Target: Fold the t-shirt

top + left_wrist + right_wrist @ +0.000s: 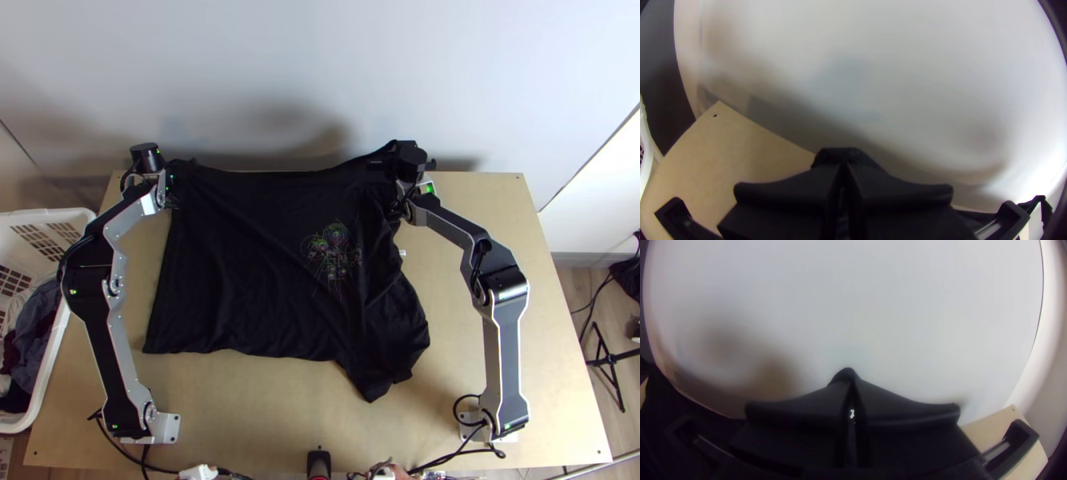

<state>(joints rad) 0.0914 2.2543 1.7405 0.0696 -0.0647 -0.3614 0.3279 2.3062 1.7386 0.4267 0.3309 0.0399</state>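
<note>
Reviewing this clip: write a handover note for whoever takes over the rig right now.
Left gripper: shut on the t-shirt at its far left corner.
Right gripper: shut on its far right part, which looks slightly lifted.
Shirt: mostly spread over the table, print up; its right side is rumpled, with a point sticking out towards the near edge.
Done: both grippers have hold.
Left: no finished fold that I can make out; probably straighten the right side, then fold.

Soft shadows smudge the bright wall (448,72); wrist views bend straight edges; corners darken.
</note>
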